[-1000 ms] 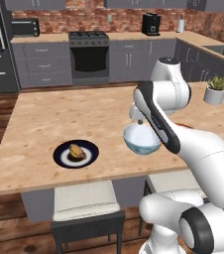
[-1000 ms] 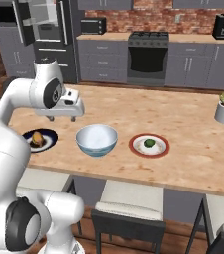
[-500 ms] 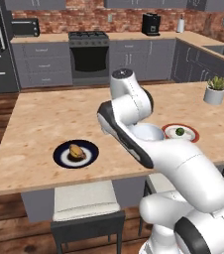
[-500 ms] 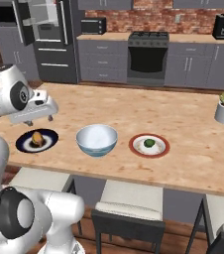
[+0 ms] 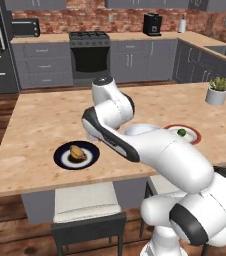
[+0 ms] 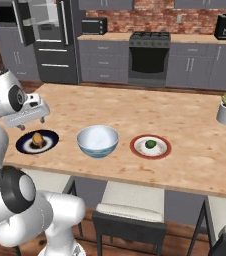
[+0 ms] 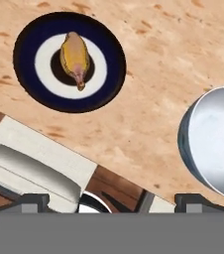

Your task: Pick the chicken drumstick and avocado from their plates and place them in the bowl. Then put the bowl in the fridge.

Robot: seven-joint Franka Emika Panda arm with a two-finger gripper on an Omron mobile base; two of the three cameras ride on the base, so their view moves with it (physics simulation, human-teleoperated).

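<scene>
Your gripper [image 7: 112,201] was cut off at the hand view's bottom edge, its jaws spread wide and empty. The glossy bowl [image 7: 214,140] was cropped at the right. The tapered golden drumstick [image 7: 75,58] lay on the navy plate [image 7: 27,49], well apart from the fingertips.

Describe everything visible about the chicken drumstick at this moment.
The chicken drumstick is a small golden-brown to orange piece, elongated, plump at one end and tapering to a narrow tip. It lies on its side across the dark centre of the navy plate with the white ring, touching only that plate. The plate sits on the wooden counter near its front edge, left of the bowl in the right base view. Nothing grips it.
</scene>
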